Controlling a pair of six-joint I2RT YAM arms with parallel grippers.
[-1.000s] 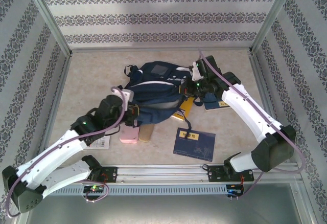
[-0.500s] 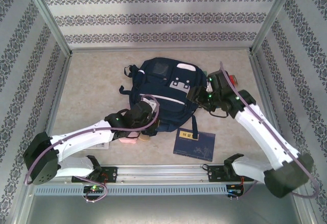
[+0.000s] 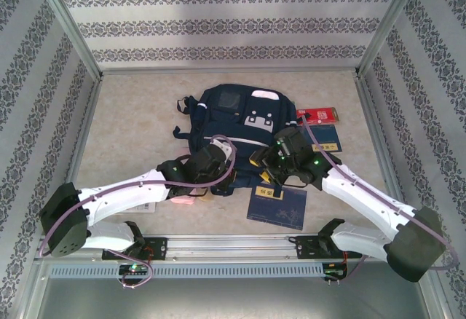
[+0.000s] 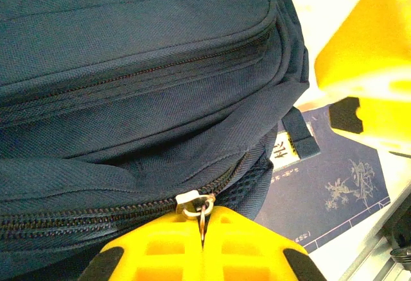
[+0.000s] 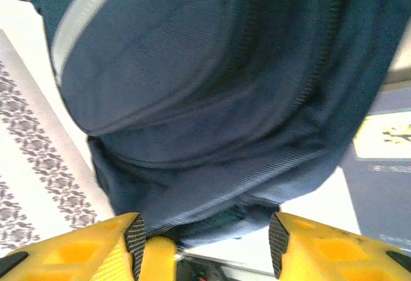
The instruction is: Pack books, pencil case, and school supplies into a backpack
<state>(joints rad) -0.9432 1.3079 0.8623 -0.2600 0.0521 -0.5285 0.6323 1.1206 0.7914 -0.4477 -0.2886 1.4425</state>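
The dark navy backpack (image 3: pixel 234 119) lies flat mid-table. At its near edge my left gripper (image 3: pixel 227 176) is shut on the zipper's metal pull ring (image 4: pixel 204 212), on the closed zipper of the backpack (image 4: pixel 141 69). Just to the right my right gripper (image 3: pixel 264 163) stands open, its jaws apart over the backpack's lower fabric edge (image 5: pixel 212 88), holding nothing (image 5: pixel 207 246). One thin navy book (image 3: pixel 277 207) lies in front of the backpack, also seen as the navy book (image 4: pixel 334 188). Another navy book (image 3: pixel 325 138) and a red booklet (image 3: pixel 318 115) lie at the right.
A pink pencil case (image 3: pixel 182 198) peeps out under the left forearm, with a white packet (image 3: pixel 149 207) beside it. The metal rail (image 3: pixel 233 245) with both arm bases runs along the near edge. Patterned walls enclose the table on three sides.
The right arm has swung from the backpack's right side to its near edge and opened, uncovering the red booklet and a navy book. The backpack now lies flatter. The left gripper stays shut.
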